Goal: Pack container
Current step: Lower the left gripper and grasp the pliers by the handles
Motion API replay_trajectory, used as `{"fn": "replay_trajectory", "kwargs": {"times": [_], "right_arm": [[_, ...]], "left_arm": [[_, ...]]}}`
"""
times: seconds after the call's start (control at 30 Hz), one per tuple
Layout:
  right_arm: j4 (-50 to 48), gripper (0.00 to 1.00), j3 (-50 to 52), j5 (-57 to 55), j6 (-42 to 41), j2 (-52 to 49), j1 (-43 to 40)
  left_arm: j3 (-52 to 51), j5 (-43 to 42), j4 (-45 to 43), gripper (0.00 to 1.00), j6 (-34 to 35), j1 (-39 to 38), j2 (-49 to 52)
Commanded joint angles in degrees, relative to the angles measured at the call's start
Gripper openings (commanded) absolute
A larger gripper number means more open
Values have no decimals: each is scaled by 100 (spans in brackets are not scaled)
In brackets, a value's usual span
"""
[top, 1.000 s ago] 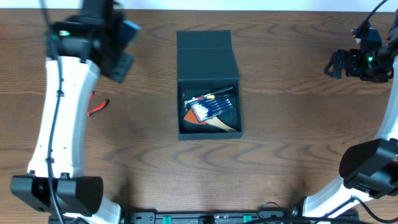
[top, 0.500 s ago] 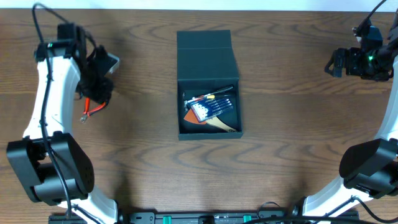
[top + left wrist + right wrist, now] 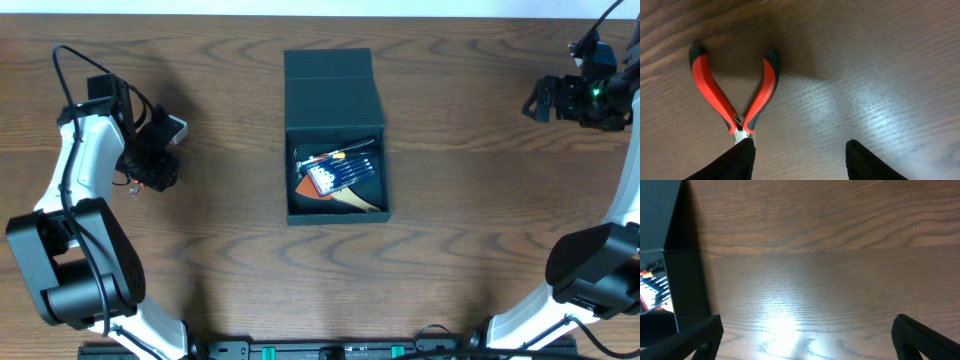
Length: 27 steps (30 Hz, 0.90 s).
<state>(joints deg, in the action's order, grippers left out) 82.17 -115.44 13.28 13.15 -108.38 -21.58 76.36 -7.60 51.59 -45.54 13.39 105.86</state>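
Note:
The dark teal-grey container (image 3: 334,75) sits mid-table with its flap lid open toward the far side; its wall also shows in the right wrist view (image 3: 687,287). Inside lie a screwdriver set (image 3: 340,170) and an orange-handled tool. Red-handled pliers (image 3: 735,95) lie on the wood at the left; from overhead only a sliver of them shows beside my left gripper (image 3: 150,172). That gripper (image 3: 800,160) is open just over the pliers' nose, with the nose by its left fingertip. My right gripper (image 3: 807,337) is open and empty over bare wood at the far right (image 3: 540,100).
The wooden table (image 3: 470,220) carries the box and the pliers. The arm bases stand at the front corners.
My left arm swung down from the far left corner to the pliers and now covers them in the overhead view. The right arm has not moved.

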Motion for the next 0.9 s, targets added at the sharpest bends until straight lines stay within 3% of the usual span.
{"fn": "replay_trajectory", "kwargs": {"times": [0.0,0.87], "right_arm": [[-9,99,11,24,-162,-26,-9],[13,99,11,26,-245,-26,-9]], "left_arm": [[-28,-76,-81,57,-144,22,238],[-28,-79,-892,56,-398,326,754]]}}
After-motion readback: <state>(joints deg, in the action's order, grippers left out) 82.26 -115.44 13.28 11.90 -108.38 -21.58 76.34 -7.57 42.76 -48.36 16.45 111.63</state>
